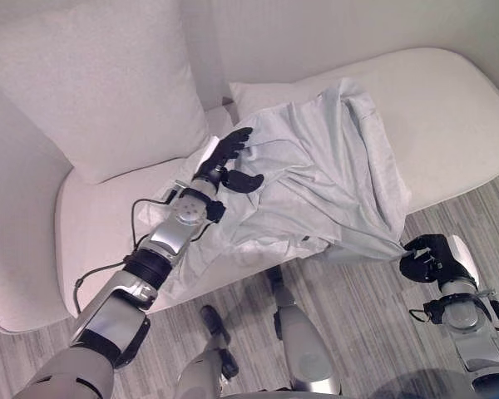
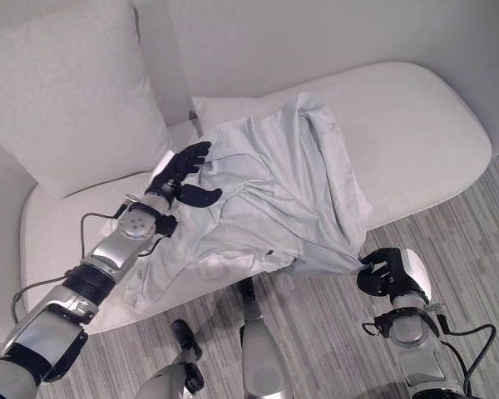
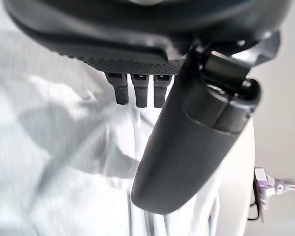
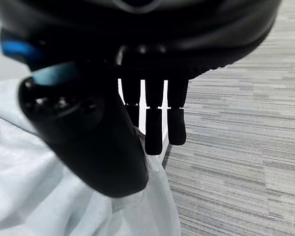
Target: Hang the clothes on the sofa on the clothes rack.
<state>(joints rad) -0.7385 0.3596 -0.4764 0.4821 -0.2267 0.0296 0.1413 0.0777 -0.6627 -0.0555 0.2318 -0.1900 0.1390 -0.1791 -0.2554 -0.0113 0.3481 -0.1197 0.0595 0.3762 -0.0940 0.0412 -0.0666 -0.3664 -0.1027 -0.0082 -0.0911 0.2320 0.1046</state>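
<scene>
Shirt on sofa | right hand apparently pinching hem | left hand flat, fingers relaxed

We could not see how far the sofa went, because the edge cut it off. The big cushion was cut off too. The shirt hid part of the small pillow.

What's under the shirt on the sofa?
The white sofa seat lies beneath the pale shirt, with a cushion corner emerging behind it. Anything else beneath is covered by the fabric.
</scene>
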